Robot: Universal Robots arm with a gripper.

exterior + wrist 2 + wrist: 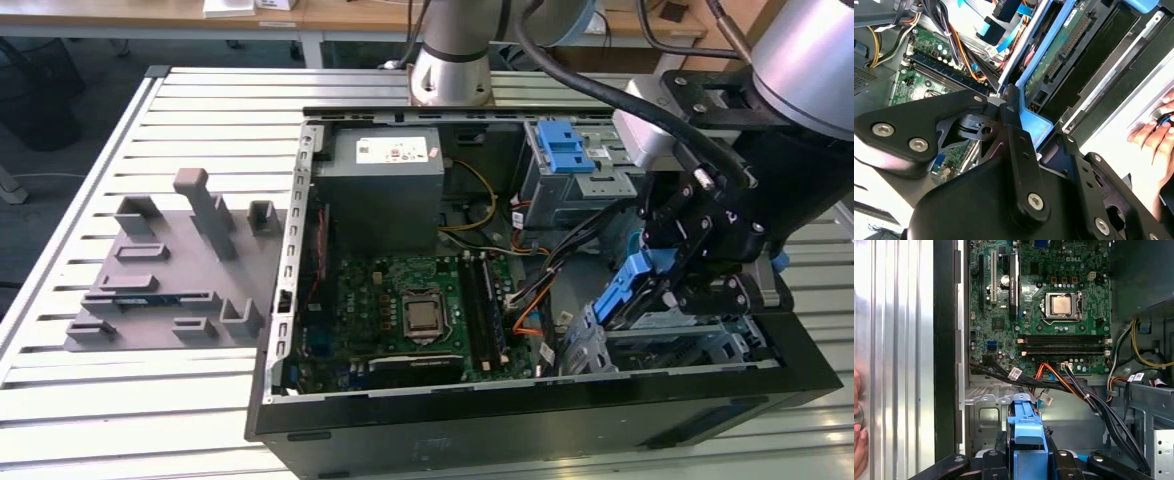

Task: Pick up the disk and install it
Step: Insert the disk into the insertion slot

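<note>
The disk (625, 296) is tilted on edge at the front corner of the open computer case, on the exterior view's right, its blue rail facing the motherboard. My gripper (671, 298) is opening around it from above, just over the metal drive cage (694, 350). In the first wrist view the disk's blue rail (1026, 432) stands between my black fingers (989, 460). In the second wrist view the disk (1061, 47) shows its green circuit-board underside, with a blue rail end beside one finger (1013, 112).
The case (287, 300) holds a motherboard (414, 310), a grey power supply box (380, 175), a blue latch bracket (567, 148) and loose cables (1079, 390) near the cage. A grey fixture (167, 270) lies on the slatted table. A person's hand (1154, 130) is close by.
</note>
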